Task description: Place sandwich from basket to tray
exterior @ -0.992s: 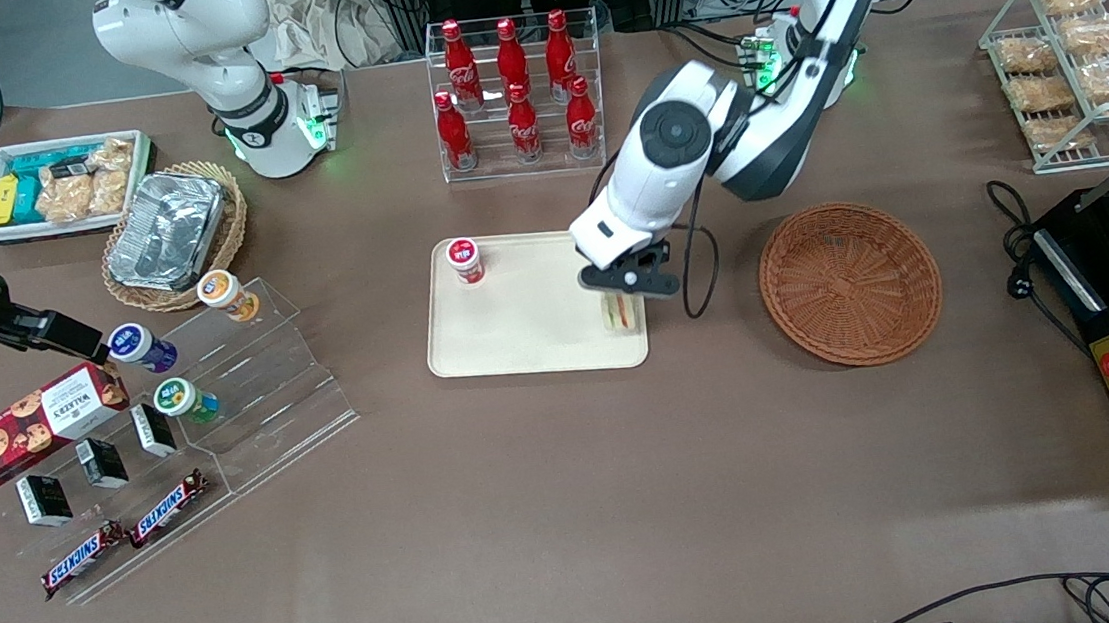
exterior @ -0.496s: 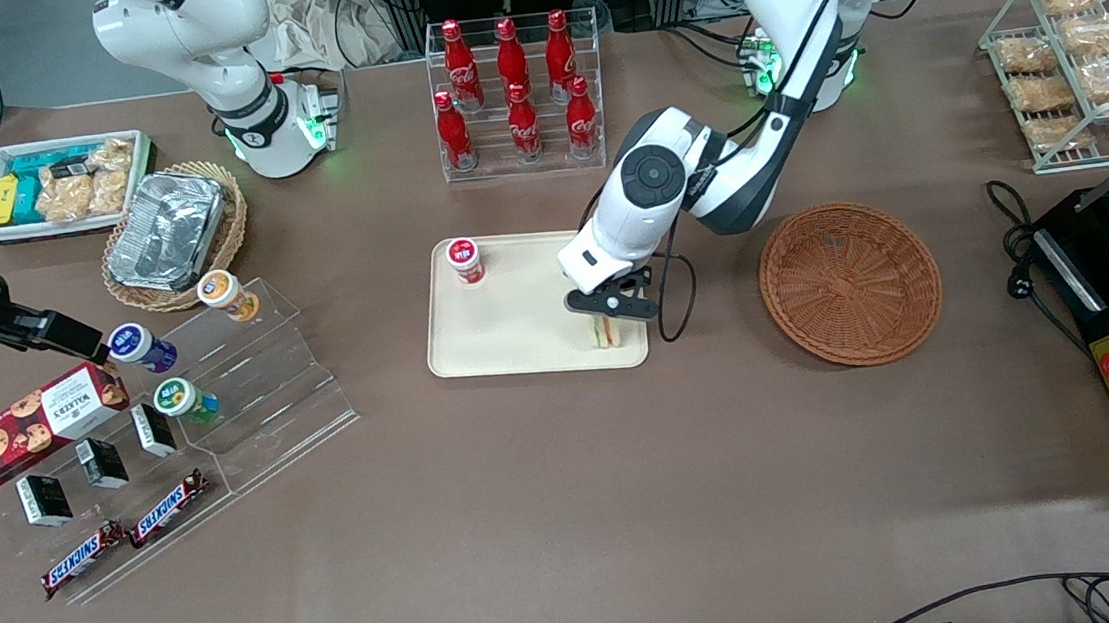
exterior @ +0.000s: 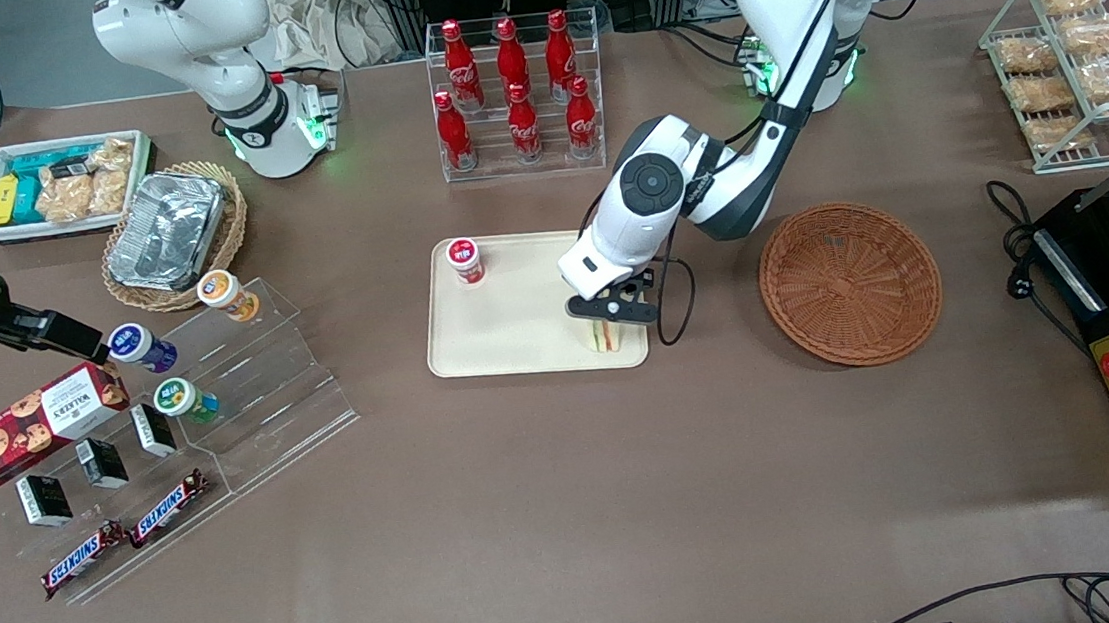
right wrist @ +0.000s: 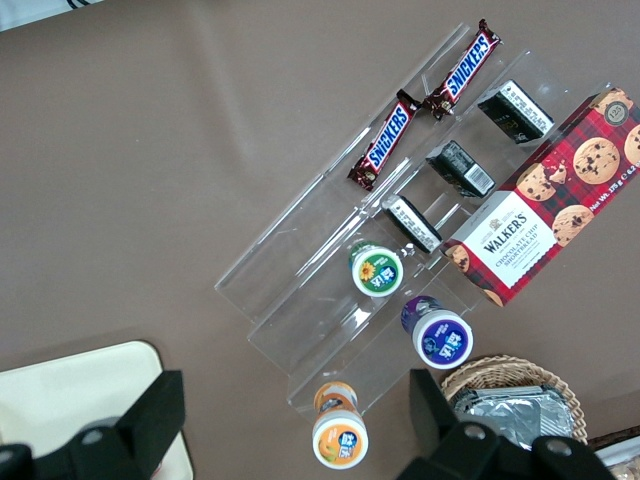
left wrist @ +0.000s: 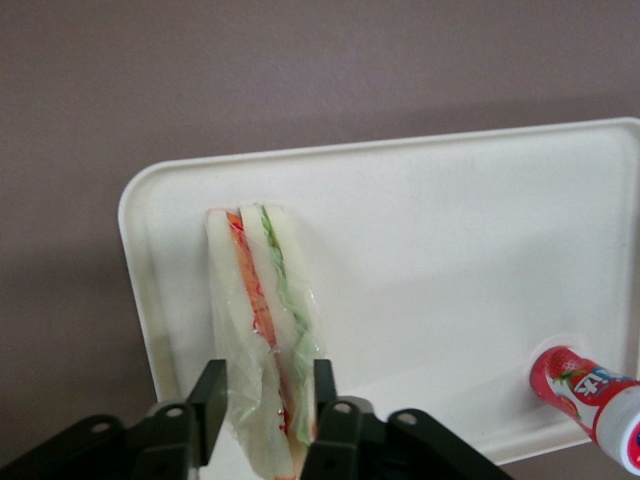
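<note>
Sandwich (left wrist: 262, 330) is stood on edge on the tray (exterior: 507, 341), in the tray corner nearest the front camera on the working arm's side. White bread slices are seen outside, orange-red and green filling between; clear wrap is visible around it. In the front view only its lower part (exterior: 603, 336) is shown, the rest being covered by the gripper.

Gripper (left wrist: 265, 408) is held over the sandwich, both fingers pressed against the bread faces, one per side: sandwich is pinched. From the front, the gripper (exterior: 607, 313) is seen low over the tray's corner, with the white wrist angled up toward the bottle rack.

Tray (left wrist: 450, 270) is laid flat on the brown table (exterior: 570, 491). A small red-capped cup (exterior: 465, 260) is stood on the tray at the corner farthest from the front camera, toward the parked arm's end; the same cup (left wrist: 590, 400) is picked up by the wrist camera, well apart from the sandwich.

Reddish-brown wicker basket (exterior: 850, 283) is set beside the tray toward the working arm's end, not touching it.

Acrylic rack of red cola bottles (exterior: 515, 94) is placed farther from the front camera than the tray. A clear stepped display stand (exterior: 251, 398) with snack cups and Snickers bars (exterior: 122, 535) is located toward the parked arm's end.
</note>
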### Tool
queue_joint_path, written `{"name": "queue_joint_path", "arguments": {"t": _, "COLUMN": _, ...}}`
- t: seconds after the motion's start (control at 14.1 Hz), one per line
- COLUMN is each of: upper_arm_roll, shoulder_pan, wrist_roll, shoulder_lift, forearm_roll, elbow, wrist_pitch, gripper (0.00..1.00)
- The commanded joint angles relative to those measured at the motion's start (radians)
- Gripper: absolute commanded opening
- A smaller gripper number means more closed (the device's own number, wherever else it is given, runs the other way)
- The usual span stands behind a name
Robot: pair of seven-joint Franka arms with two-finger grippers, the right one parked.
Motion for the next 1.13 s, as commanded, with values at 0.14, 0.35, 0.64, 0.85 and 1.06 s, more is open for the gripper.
{"name": "queue_joint_path", "arguments": {"t": 0.14, "upper_arm_roll": 0.03, "shoulder_pan": 0.036, "wrist_roll": -0.035, "shoulder_lift": -0.11, "forearm_roll": 0.024, "elbow": 0.011, "wrist_pitch": -0.16, "gripper": 1.0}}
{"name": "queue_joint_path", "arguments": {"t": 0.35, "upper_arm_roll": 0.035, "shoulder_pan": 0.122, "wrist_roll": 0.023, "shoulder_lift": -0.21, "forearm_roll": 0.048, "elbow": 0.044, "wrist_pitch": -0.386, "gripper": 1.0}}
{"name": "queue_joint_path", "arguments": {"t": 0.64, "upper_arm_roll": 0.039, "shoulder_pan": 0.277, "wrist_roll": 0.264, "shoulder_lift": -0.339, "forearm_roll": 0.086, "elbow": 0.047, "wrist_pitch": -0.535, "gripper": 1.0}}
{"name": "queue_joint_path", "arguments": {"t": 0.85, "upper_arm_roll": 0.044, "shoulder_pan": 0.433, "wrist_roll": 0.445, "shoulder_lift": -0.402, "forearm_roll": 0.102, "elbow": 0.048, "wrist_pitch": -0.609, "gripper": 1.0}}
{"name": "queue_joint_path", "arguments": {"t": 1.06, "upper_arm_roll": 0.048, "shoulder_pan": 0.524, "wrist_roll": 0.606, "shoulder_lift": -0.454, "forearm_roll": 0.111, "elbow": 0.054, "wrist_pitch": -0.643, "gripper": 1.0}}
